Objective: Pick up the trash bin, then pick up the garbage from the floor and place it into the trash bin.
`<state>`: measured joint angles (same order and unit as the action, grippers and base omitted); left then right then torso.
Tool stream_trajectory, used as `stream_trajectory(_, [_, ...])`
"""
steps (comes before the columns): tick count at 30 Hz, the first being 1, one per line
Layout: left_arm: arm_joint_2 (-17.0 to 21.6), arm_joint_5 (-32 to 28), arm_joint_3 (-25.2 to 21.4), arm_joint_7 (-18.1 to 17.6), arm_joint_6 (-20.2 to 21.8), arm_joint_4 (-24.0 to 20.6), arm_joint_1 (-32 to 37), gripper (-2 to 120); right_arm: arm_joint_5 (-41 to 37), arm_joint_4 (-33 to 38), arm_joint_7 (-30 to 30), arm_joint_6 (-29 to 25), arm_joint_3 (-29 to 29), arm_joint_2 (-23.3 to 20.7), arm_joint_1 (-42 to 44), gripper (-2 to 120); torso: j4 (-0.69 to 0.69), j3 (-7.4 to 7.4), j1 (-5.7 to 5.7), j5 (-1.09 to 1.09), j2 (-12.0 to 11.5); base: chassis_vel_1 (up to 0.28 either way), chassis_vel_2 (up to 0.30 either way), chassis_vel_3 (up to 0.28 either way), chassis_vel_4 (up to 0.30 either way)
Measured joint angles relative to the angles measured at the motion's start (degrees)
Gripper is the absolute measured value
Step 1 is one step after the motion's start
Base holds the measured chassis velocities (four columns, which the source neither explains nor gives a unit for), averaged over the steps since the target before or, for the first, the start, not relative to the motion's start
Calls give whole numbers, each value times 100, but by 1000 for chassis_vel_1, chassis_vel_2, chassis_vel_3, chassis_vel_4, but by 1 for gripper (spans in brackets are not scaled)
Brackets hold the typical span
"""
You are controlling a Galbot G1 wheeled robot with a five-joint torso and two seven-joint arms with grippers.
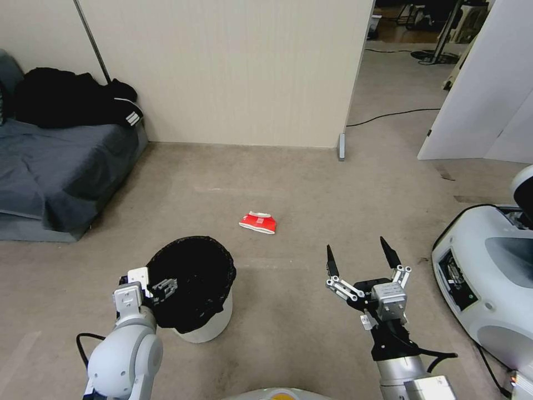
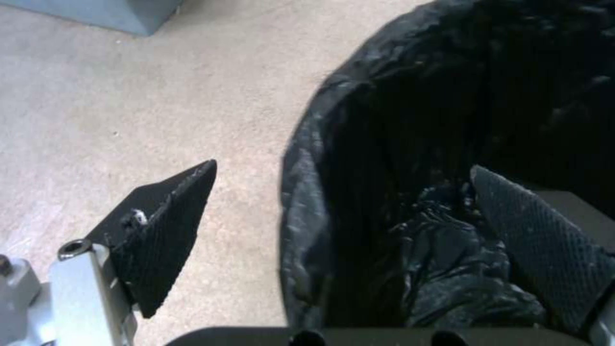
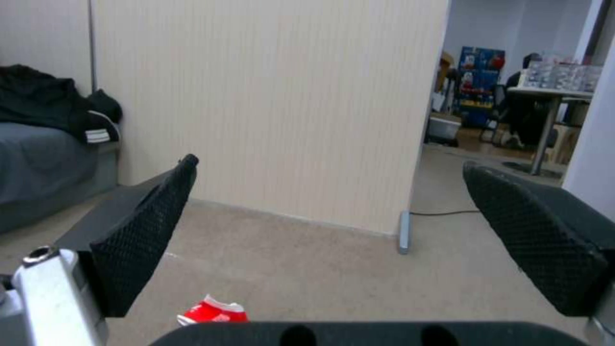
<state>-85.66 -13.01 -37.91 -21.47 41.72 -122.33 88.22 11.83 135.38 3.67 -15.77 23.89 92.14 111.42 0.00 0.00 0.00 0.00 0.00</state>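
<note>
the trash bin (image 1: 195, 289) is the landmark here; it stands on the carpet in front of the robot's left side, a white bucket with a black bag (image 2: 410, 144) folded over its rim; the sofa (image 1: 61, 172) lies well beyond it against the wall, and a second white machine (image 1: 488, 278) sits far off on its other side, past the right arm.

the left gripper (image 1: 161, 288) is at the bin's near rim; in the left wrist view its jaws stand wide and astride the rim, one finger (image 2: 163, 235) outside over bare carpet, the other finger (image 2: 538, 240) down inside the bag; they are not closed on anything, and whether either pad touches the plastic is hard to tell, so the bin looks not yet lifted.

the right gripper (image 1: 361, 258) hangs to the right of the bin, apart from it, with its jaws spread wide and empty, tips pointing away from the robot.

the garbage (image 1: 258, 222), a red-white packet, lies flat on the floor beyond the bin and a little to its right, between the bin and the wall; its long axis runs roughly crosswise to the robot; it sits ahead of the right gripper and toward the bin's side, so the right arm looks the nearer free one for it; the right wrist view catches the packet (image 3: 215, 312) low between its fingers.
</note>
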Motion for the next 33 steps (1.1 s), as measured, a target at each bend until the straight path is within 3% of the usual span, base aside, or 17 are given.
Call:
stream_trajectory(7, [-5, -146, -98, -53, 6, 193, -72, 93, 16, -2, 16, -6, -23, 0, -1, 100, 0, 0, 0, 0, 0, 0, 0, 0, 0])
stream_trajectory(19, [-87, -353, -99, -53, 37, 457, -60, 51, 69, -1, -2, -27, -80, 0, 2, 100, 0, 0, 0, 1, 0, 0, 0, 0, 0])
stream_trajectory(26, [-99, -440, -95, -80, 15, 446, 9, 21, 246, 46, -260, 67, -125, 0, -2, 100, 0, 0, 0, 2, 1, 0, 0, 0, 0])
stream_trajectory(33, [-118, -466, -82, -72, -14, 387, 81, 9, 481, 130, -489, 171, -135, 0, -10, 100, 0, 0, -1, 3, 1, 0, 0, 0, 0])
